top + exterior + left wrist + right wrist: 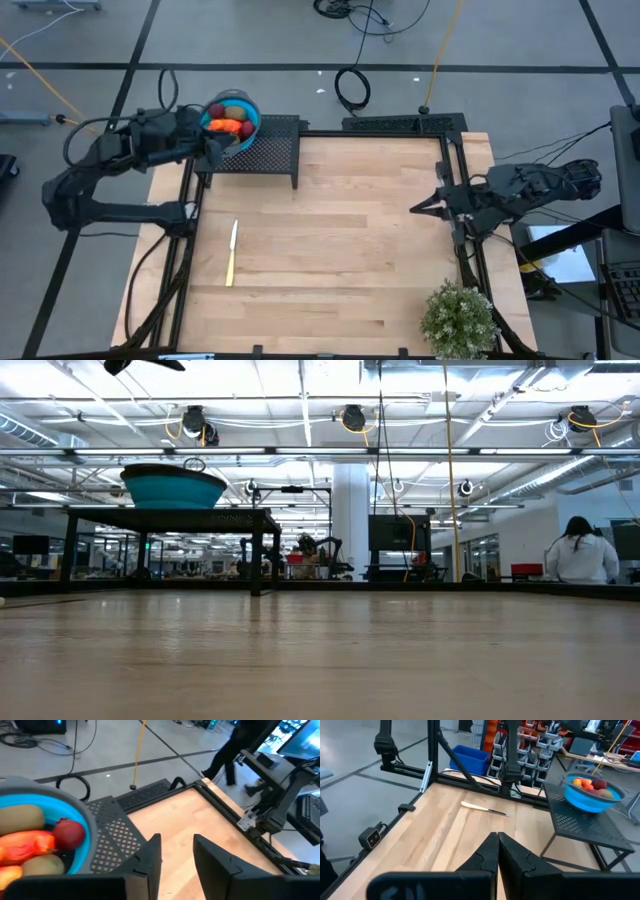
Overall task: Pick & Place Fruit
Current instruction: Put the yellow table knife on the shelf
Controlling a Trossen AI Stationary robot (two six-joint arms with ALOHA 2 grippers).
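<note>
From above, the fruit (pixel 230 122) sits in the bowl (pixel 251 118) on the rack, touching-close to the left gripper (pixel 214 150); its wrist view shows narrow, empty fingers (pixel 151 857); the right gripper (pixel 498 851), closed, waits far across.
</note>
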